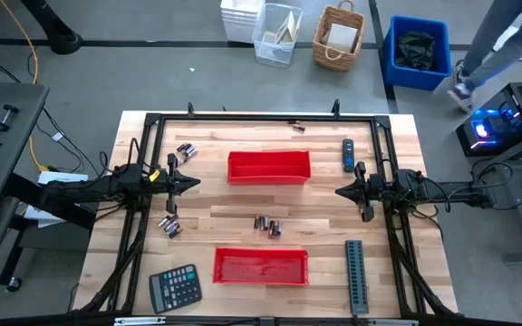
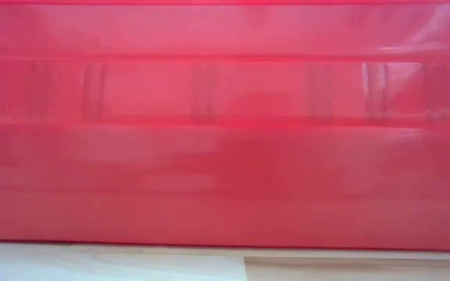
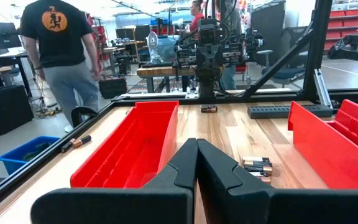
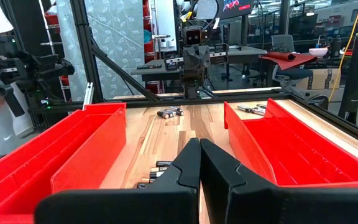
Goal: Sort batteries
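Batteries [image 1: 267, 225] between both closed pincers

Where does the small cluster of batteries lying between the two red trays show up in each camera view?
High view: batteries at table centre, between the far red tray and the near red tray.
Low view: not in it; a red tray wall fills the picture.
Left wrist view: batteries on the wood, just beyond the shut fingers.
Right wrist view: batteries just beyond the shut fingers.
Shared landmark: the two red trays flanking them.
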